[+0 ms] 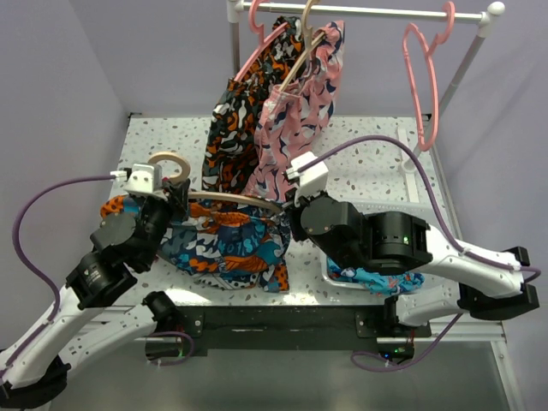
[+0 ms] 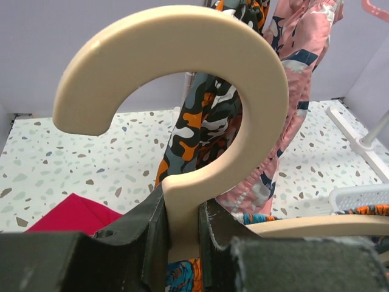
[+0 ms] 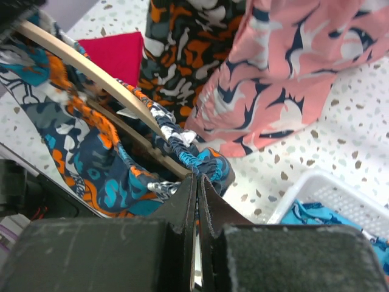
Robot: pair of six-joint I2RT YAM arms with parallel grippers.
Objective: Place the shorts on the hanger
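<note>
The cream hanger (image 1: 231,199) is held level above the table's front left, its hook (image 2: 182,91) upright. My left gripper (image 1: 178,190) is shut on the hanger's neck just under the hook, as the left wrist view (image 2: 182,228) shows. The shorts (image 1: 223,244), in blue, orange, black and white print, hang draped over the hanger's frame. My right gripper (image 1: 288,208) is at the hanger's right end, its jaws shut on the gathered waistband of the shorts (image 3: 203,164). The hanger bar (image 3: 79,67) runs through the waist opening.
A clothes rail (image 1: 368,12) at the back holds black-orange-white shorts (image 1: 235,128), pink patterned shorts (image 1: 304,98) and a bare pink hanger (image 1: 424,77). A white basket (image 3: 340,194) with turquoise shorts (image 1: 377,280) sits at the front right. A red cloth (image 2: 73,213) lies on the left.
</note>
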